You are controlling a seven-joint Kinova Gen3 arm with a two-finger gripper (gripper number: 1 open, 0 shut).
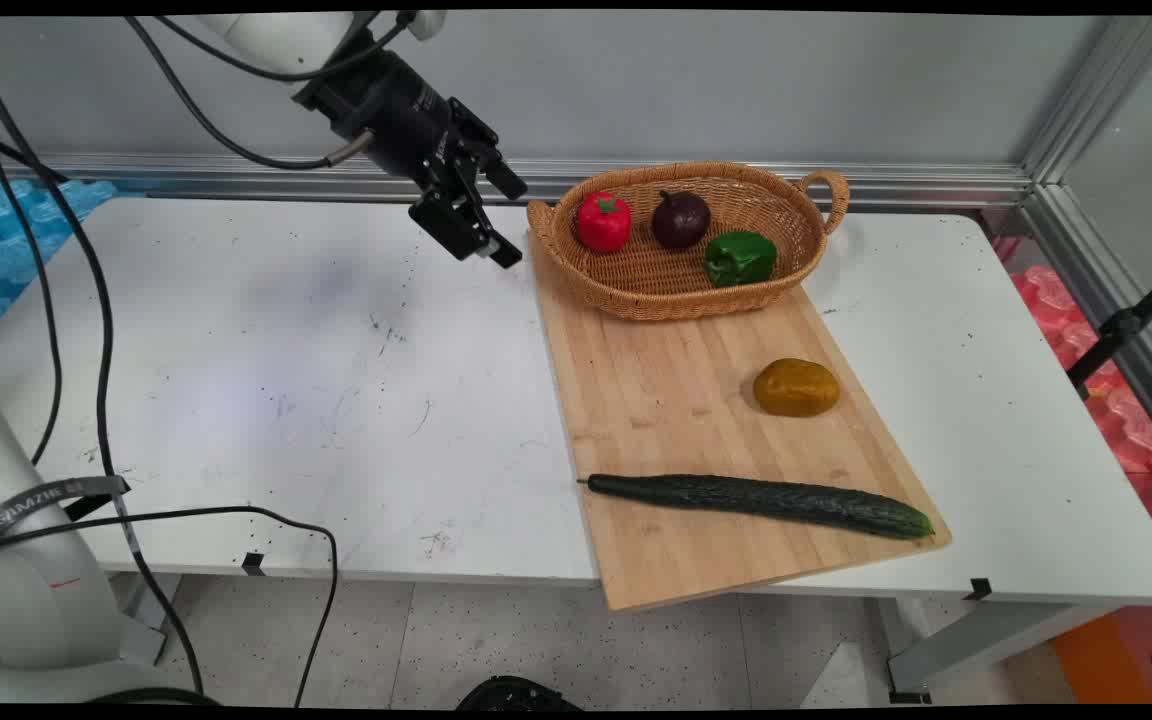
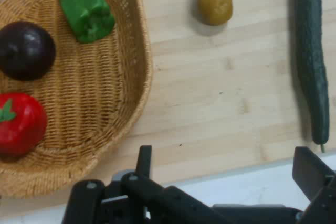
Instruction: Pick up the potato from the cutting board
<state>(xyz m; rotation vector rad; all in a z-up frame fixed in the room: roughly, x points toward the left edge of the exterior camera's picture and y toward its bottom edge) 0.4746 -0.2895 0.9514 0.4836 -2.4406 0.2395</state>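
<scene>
the robot arm's black fingers point(image 1: 496, 215) hang spread apart and empty above the white bench point(image 1: 266, 380), just short of the left end of a wicker basket point(image 1: 786, 205) and near the far left corner of a wooden cutting board point(image 1: 676, 400). seen from the hand view, the fingers point(image 2: 310, 169) stand wide, with nothing between them.

just beyond the fingers, the basket sits on the far end of the board. inside it, nearest the fingers, lies a red tomato point(image 1: 604, 221); past that, a dark purple round vegetable point(image 1: 680, 219); and farthest along, toward the basket's right side, a green bell pepper point(image 1: 740, 257). the three lie close together but apart from one another.

farther from the fingers, out on the bare board, a brownish-yellow potato point(image 1: 796, 387) rests alone, well clear of the basket. farthest of all, a long dark green cucumber point(image 1: 761, 500) lies across the board's near end, its stem tip reaching the board's left edge and its other end at the right edge.

black cables point(image 1: 96, 330) hang down well to the fingers' left.
</scene>
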